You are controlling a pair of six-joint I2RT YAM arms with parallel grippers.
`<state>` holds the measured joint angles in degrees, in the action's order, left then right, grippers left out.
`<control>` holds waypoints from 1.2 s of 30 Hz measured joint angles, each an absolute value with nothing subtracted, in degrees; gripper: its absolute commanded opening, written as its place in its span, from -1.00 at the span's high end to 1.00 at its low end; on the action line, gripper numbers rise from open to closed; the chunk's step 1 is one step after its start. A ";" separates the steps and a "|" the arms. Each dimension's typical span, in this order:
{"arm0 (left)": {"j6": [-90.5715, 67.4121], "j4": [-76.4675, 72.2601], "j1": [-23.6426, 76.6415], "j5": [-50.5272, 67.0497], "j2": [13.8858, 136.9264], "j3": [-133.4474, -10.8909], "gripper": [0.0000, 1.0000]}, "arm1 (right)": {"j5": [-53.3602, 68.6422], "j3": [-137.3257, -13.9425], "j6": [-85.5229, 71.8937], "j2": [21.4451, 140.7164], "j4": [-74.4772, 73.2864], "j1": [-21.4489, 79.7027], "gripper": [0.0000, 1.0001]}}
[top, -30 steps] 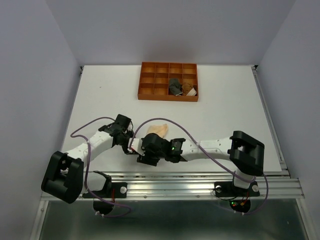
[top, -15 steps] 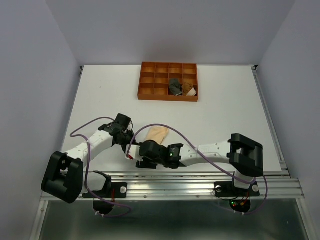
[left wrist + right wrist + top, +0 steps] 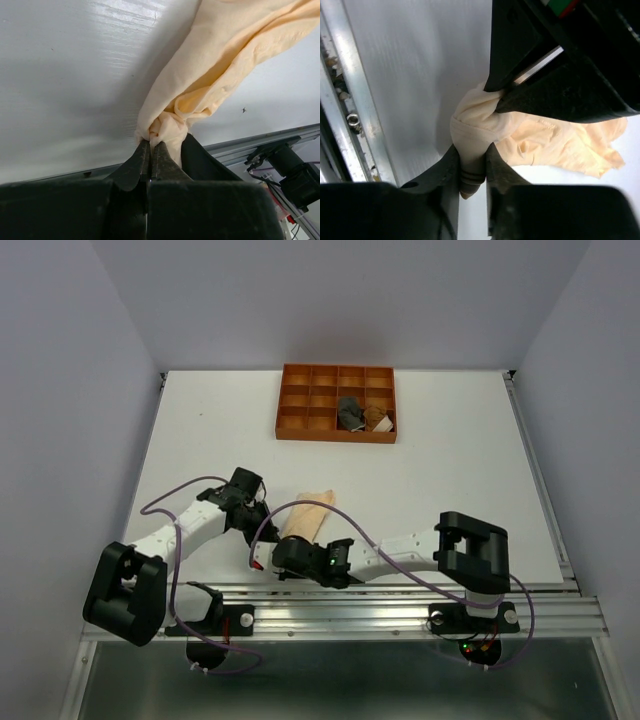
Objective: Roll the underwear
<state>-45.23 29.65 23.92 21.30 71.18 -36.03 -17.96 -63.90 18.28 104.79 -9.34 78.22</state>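
The pale peach underwear (image 3: 306,513) lies pulled into a narrow strip on the white table, near the front edge. My left gripper (image 3: 151,144) is shut on a bunched corner of it (image 3: 200,85). My right gripper (image 3: 472,150) is shut on the fabric's rolled near end (image 3: 470,127), right beside the left fingers (image 3: 520,100). In the top view both grippers meet at the cloth's near end, the left (image 3: 264,528) and the right (image 3: 286,552). A dark grey underwear (image 3: 350,414) and a rust-brown one (image 3: 378,420) sit in the tray.
The orange-brown grid tray (image 3: 300,400) stands at the back centre of the table. A metal rail (image 3: 400,592) runs along the near table edge just in front of the grippers. Purple cables (image 3: 175,502) loop over both arms.
My right gripper has lowered and closed on the peach underwear's end. The cloth has drawn from a loose heap into a narrow strip. The left gripper has stayed put.
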 measured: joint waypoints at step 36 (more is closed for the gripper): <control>-43.79 23.40 18.98 17.34 68.16 -38.85 -0.22 | 34.98 -47.31 -17.96 104.47 19.75 49.10 0.99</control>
